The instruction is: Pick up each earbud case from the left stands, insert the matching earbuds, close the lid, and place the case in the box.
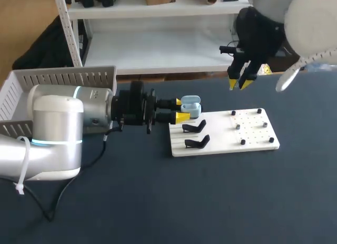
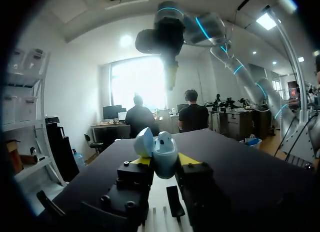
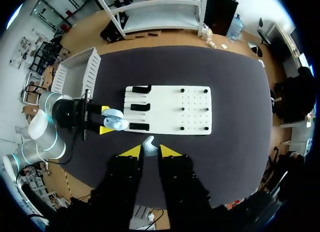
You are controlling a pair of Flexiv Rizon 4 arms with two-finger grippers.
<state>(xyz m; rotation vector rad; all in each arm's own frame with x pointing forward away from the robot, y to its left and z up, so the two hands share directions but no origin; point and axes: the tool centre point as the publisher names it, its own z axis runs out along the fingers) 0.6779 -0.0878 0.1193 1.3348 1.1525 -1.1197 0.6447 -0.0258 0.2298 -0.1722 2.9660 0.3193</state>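
Robotics lab: robot arms [image 1: 58, 133] at dark table [image 1: 210, 202]

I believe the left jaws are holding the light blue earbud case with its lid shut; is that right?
Not quite: the lid is open, tipped back from the light blue earbud case, as the left wrist view shows. The left jaws do hold the case between them.

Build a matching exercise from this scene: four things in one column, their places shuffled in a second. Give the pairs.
1 earbud case
2 earbud
3 white board
4 box

A held by the right gripper
B flat on the table, bearing black stands
C at the left, beside the left arm
D in the left gripper, lid open

Pairs: 1-D; 2-A; 3-B; 4-C
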